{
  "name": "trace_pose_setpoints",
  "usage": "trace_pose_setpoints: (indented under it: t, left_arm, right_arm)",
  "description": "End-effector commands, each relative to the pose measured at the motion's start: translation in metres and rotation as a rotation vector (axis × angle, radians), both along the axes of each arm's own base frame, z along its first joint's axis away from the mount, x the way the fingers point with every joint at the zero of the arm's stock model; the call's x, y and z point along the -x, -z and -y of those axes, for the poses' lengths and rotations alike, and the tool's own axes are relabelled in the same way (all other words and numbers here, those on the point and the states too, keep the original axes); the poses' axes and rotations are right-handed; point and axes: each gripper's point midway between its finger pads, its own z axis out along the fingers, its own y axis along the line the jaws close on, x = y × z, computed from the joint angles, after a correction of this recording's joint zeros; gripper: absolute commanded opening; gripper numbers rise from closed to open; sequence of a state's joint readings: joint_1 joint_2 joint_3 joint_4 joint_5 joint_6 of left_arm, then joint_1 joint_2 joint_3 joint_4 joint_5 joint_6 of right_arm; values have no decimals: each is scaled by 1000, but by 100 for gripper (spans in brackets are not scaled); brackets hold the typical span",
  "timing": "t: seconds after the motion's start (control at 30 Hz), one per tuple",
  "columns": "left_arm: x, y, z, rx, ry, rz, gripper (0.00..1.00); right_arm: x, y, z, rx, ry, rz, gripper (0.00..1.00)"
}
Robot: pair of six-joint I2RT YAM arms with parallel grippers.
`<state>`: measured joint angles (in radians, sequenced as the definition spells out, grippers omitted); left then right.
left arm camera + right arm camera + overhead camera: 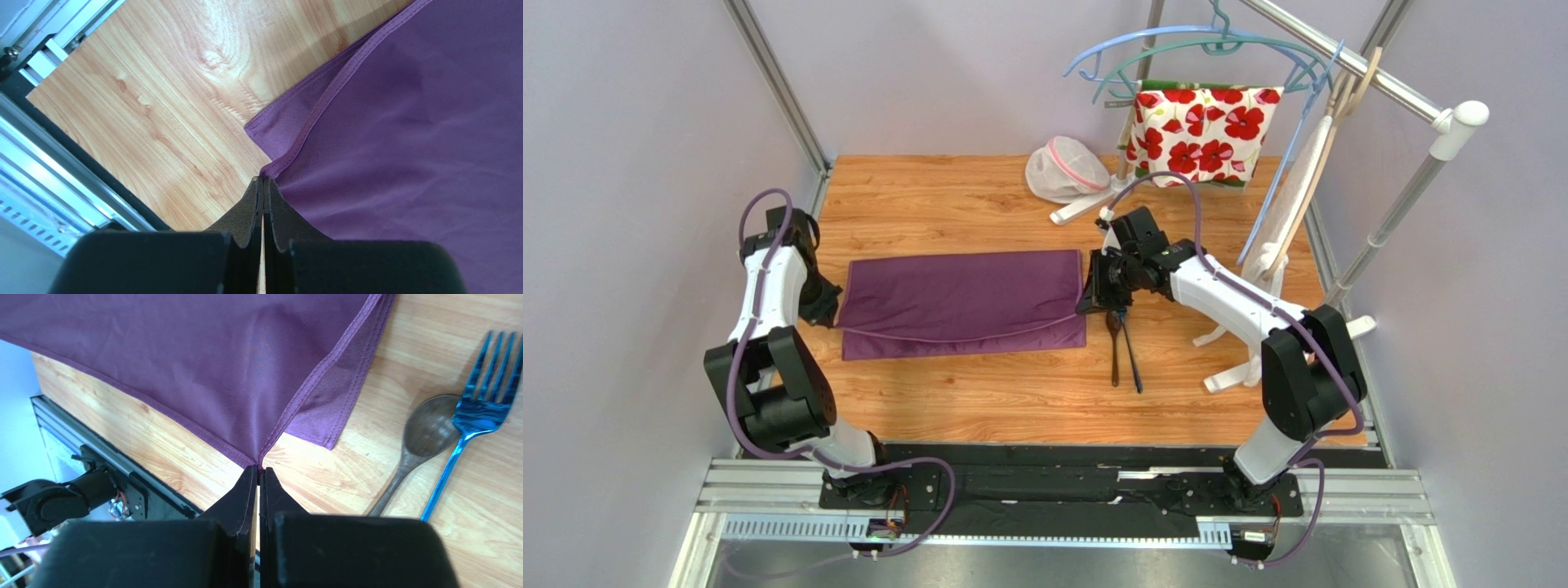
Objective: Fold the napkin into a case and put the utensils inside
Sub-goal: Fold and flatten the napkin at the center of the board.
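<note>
Top external, plum napkin (959, 303) folded double, hemmed, left fingers (245, 211) and right fingers (240, 499) pinching corners.

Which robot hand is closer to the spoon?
Right. The right gripper pinches the napkin just beside the spoon; the left gripper pinches the napkin's opposite end, the whole cloth away.

You see a plain plum-purple napkin (959, 300) on a honey-toned, wood-grain tabletop (1014, 392). The spoon (426, 432) is dull dark grey, the fork (485, 404) glossy blue. Behind, a white cloth (1198, 132) carries red flowers; the mesh pouch (1066, 169) is white, pink-trimmed.
</note>
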<state>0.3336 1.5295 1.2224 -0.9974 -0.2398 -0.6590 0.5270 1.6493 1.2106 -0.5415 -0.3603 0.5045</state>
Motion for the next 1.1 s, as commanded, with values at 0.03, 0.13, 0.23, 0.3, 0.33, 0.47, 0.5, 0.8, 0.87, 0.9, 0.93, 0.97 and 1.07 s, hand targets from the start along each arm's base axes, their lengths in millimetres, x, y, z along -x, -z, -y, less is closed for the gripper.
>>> trace_pose_setpoints:
  t: [0.03, 0.13, 0.23, 0.3, 0.33, 0.47, 0.5, 0.8, 0.87, 0.9, 0.93, 0.97, 1.07]
  left_arm:
    - [5, -2, -9, -46, 4, -36, 0]
    - [6, 10, -14, -61, -4, -81, 0]
    - [9, 26, -11, -35, -5, -122, 0]
    - [10, 34, -9, -20, -3, -132, 0]
    - [11, 36, -8, -16, -2, -135, 0]
    - [14, 45, -8, -12, -8, -155, 0]
    - [15, 47, -8, -11, -6, -163, 0]
    - [0, 14, -8, -27, -30, -39, 0]
    - [-17, -20, -10, -50, -20, 85, 0]
    - [-24, -32, -12, -60, -22, 131, 0]
    - [-30, -48, -10, -61, -15, 192, 0]
    - [-46, -68, -13, -75, -8, 275, 0]
    - [-78, -109, -13, -84, 25, 453, 0]
  right_arm:
    - [17, -3, -13, -61, -32, -30, 0]
    - [18, 17, -15, -39, -36, -53, 0]
    - [15, 45, -6, 32, -29, -75, 0]
    - [12, 55, -3, 49, -24, -78, 0]
    - [8, 60, 1, 57, -10, -88, 0]
    - [1, 69, 2, 61, -1, -86, 0]
    - [1, 69, 2, 60, -3, -86, 0]
    - [-17, 39, 0, 48, 25, -16, 0]
    - [-35, 11, -3, 28, 53, 74, 0]
    - [-42, -6, -4, 13, 68, 121, 0]
    - [-53, -26, -9, -8, 77, 174, 0]
    - [-62, -37, -9, -6, 93, 213, 0]
    - [-92, -79, -12, -21, 139, 348, 0]
